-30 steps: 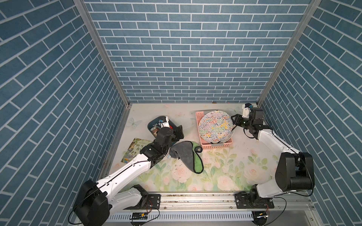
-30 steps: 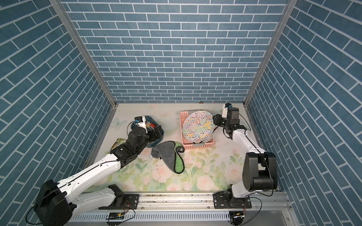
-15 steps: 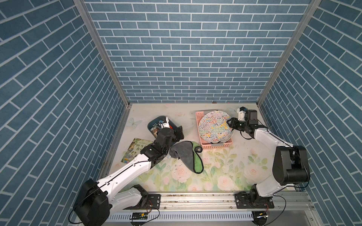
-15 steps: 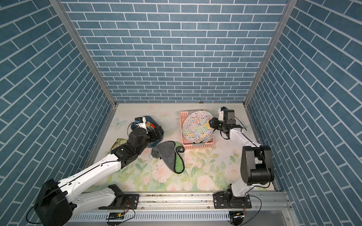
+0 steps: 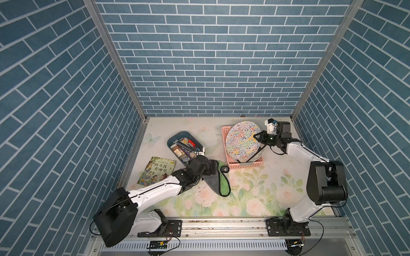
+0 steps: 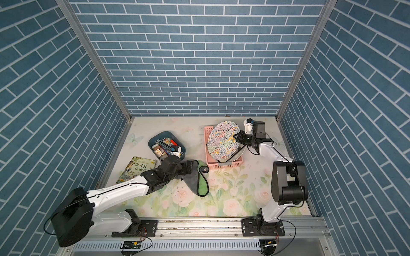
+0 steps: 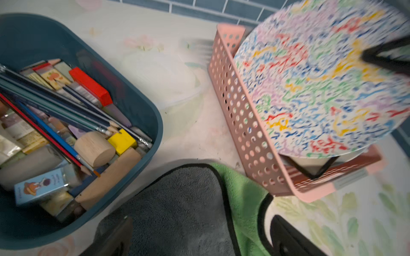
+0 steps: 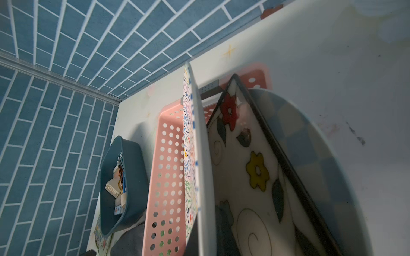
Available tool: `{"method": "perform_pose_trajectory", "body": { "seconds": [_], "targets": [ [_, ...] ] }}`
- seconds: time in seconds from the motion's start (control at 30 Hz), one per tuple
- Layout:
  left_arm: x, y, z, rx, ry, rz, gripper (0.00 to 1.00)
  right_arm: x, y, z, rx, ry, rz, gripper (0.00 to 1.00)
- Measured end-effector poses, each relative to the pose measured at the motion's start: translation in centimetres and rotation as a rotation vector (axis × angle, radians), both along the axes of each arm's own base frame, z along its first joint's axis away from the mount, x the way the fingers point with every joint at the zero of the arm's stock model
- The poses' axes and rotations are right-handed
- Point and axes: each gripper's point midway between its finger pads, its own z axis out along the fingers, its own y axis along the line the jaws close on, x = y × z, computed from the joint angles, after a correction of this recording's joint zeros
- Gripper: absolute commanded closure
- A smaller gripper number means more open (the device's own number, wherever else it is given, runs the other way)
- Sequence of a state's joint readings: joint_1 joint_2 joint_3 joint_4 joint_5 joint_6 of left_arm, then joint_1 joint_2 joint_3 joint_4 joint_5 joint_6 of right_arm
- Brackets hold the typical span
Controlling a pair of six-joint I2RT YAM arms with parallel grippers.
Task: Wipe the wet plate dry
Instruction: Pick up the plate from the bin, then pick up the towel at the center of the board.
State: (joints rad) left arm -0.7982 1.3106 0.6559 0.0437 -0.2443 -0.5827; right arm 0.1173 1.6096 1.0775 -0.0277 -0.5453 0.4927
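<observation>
Two arms: your right end effector (image 5: 259,137) grips the rim of the multicoloured plate (image 5: 243,140) in the pink basket (image 5: 246,165); your left end effector (image 7: 199,233) gapes wide over the cloth (image 5: 218,184).

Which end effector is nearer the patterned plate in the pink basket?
Right. The right end effector is shut on the rim of the patterned plate; the left end effector hangs open over the cloth.

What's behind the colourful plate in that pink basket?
A square flower-patterned plate, dark-rimmed, then a round blue-checked plate. In the top views the colourful plate covers most of them.
</observation>
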Motion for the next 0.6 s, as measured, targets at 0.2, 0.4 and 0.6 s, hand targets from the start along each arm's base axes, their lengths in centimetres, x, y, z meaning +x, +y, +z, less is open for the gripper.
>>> {"method": "perform_pose_trajectory", "body": {
  "seconds": [0.2,0.4,0.6],
  "targets": [
    [1.5,-1.2,-4.6,0.161,0.119,0.029,0.0,-3.5,-1.3,8.9,0.023,-0.256,-0.074,1.0],
    [2.1,-1.4,-9.1,0.316,0.19,0.058,0.0,-6.2,-1.5,15.0,0.088,-0.427,-0.083,1.0],
    [2.6,-2.7,-10.0,0.306,0.184,0.043,0.03,-7.1,-1.3,13.0,0.09,-0.358,-0.074,1.0]
  ]
}}
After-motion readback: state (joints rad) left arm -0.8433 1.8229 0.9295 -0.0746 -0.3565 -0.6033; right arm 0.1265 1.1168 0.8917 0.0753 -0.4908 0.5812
